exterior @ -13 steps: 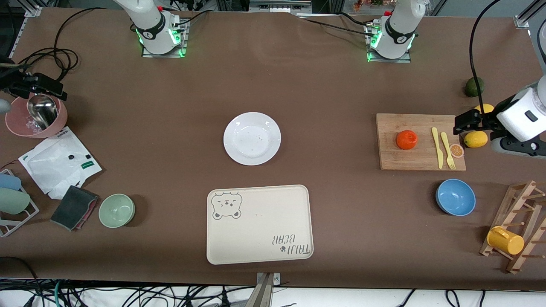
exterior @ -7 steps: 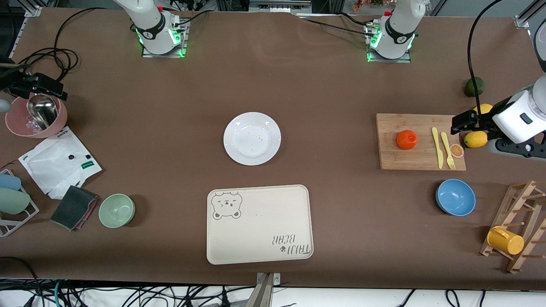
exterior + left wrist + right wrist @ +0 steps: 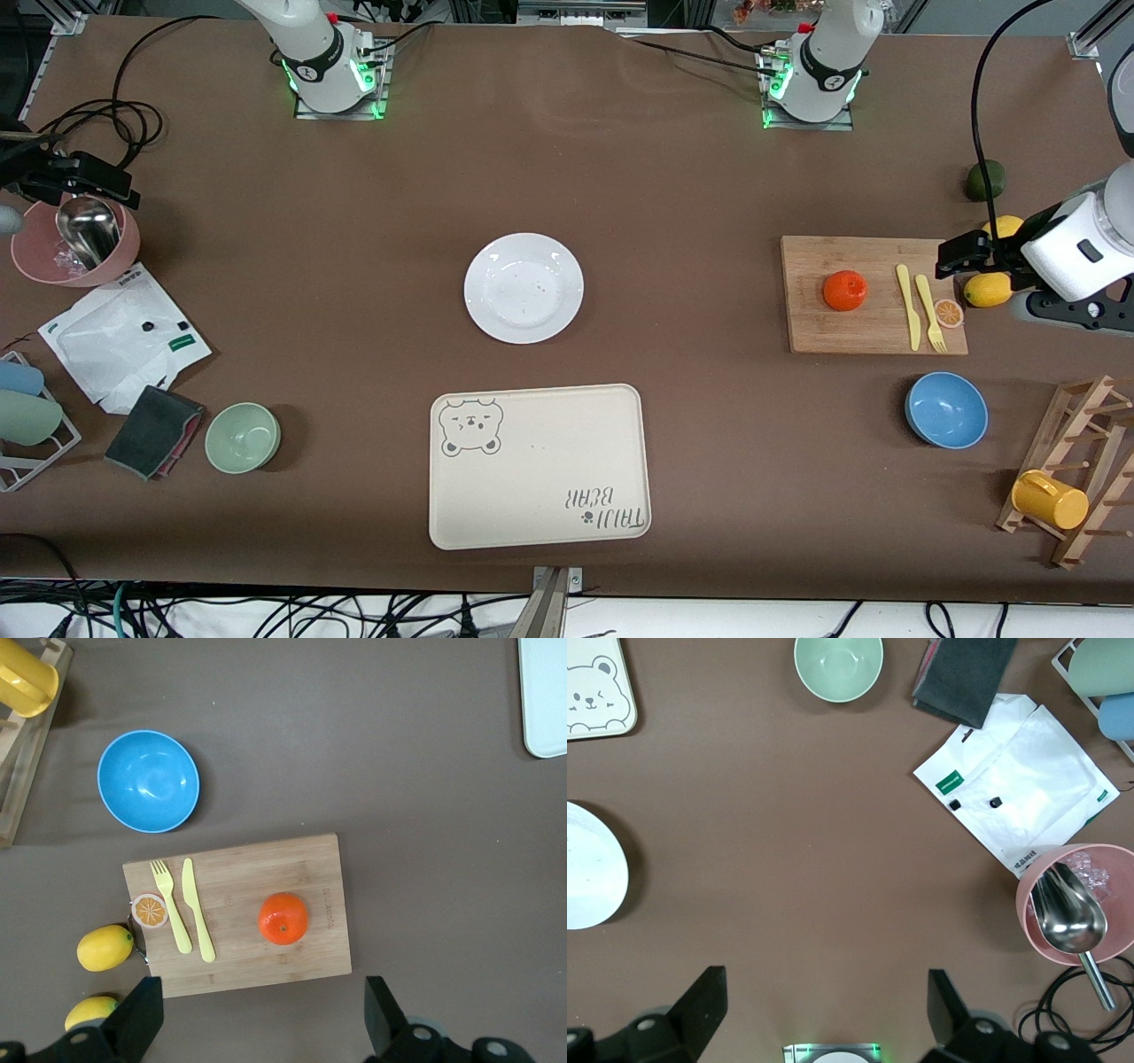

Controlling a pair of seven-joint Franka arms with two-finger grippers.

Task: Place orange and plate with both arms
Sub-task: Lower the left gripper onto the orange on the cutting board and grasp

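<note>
The orange [image 3: 844, 290] [image 3: 283, 919] lies on a wooden cutting board [image 3: 873, 337] [image 3: 257, 961] toward the left arm's end of the table. The white plate [image 3: 524, 288] sits empty at mid-table, and its edge shows in the right wrist view [image 3: 589, 868]. My left gripper [image 3: 957, 257] [image 3: 261, 1023] hangs open high up beside the board, with only bare table between its fingers. My right gripper [image 3: 89, 182] [image 3: 824, 1014] waits open, high over the right arm's end of the table, holding nothing.
A cream bear-print tray [image 3: 540, 465] lies nearer the camera than the plate. A yellow knife and fork [image 3: 917, 306] and an orange slice [image 3: 949, 312] share the board, with lemons [image 3: 988, 289] beside it. Also here: a blue bowl [image 3: 946, 409], green bowl [image 3: 243, 437], pink bowl [image 3: 35, 266], wooden rack [image 3: 1076, 478].
The left gripper has shifted slightly toward the cutting board. The right arm, the orange and the plate have not moved.
</note>
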